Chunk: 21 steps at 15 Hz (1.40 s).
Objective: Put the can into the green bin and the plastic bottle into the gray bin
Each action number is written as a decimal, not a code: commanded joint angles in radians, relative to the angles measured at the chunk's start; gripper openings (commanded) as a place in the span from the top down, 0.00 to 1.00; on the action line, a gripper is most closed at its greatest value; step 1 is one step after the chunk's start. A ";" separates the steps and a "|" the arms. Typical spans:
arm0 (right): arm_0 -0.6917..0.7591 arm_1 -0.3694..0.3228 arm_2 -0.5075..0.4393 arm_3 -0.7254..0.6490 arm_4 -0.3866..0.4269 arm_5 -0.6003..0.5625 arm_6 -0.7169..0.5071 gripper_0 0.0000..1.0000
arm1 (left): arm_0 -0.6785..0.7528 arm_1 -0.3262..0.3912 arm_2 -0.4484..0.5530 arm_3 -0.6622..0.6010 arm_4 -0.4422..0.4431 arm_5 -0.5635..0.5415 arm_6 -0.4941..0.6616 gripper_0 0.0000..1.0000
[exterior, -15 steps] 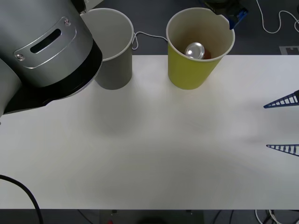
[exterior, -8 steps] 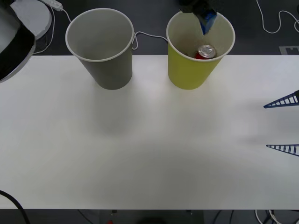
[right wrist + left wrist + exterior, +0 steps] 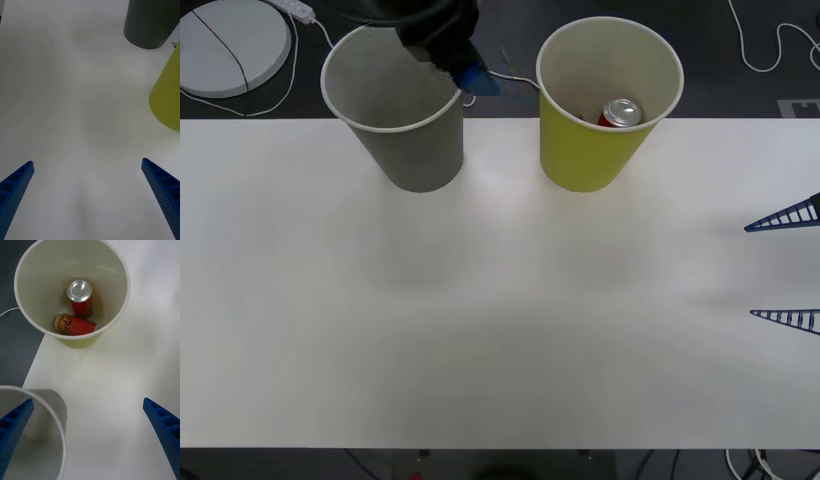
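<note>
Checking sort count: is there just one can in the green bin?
No, the left wrist view shows two red cans in the green bin: one upright, one lying on its side.

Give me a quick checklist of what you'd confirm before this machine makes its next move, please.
1. Can inside the green bin: ok; it stands upright next to a second red can lying on its side.
2. Plastic bottle in the gray bin: cannot tell; its bottom is hidden.
3. Left gripper empty: ok; fingers wide apart above the gray bin's rim.
4. Right gripper empty and clear of the bins: ok; open, low over the table at the right edge.
5. Both bins upright: ok.
</note>
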 commanded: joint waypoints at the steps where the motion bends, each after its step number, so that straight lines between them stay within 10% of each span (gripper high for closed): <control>1: 0.000 0.000 0.000 0.000 0.000 0.000 0.000 0.00 | 0.118 0.065 0.110 -0.102 0.021 -0.002 -0.082 0.00; 13: 0.000 0.000 0.000 0.000 0.000 0.000 0.000 0.00 | 0.820 0.258 0.621 -0.368 0.227 -0.002 -0.518 0.00; 21: 0.000 0.000 0.000 0.000 0.000 0.000 0.000 0.00 | 1.159 0.315 0.772 -0.365 0.351 -0.002 -0.865 0.00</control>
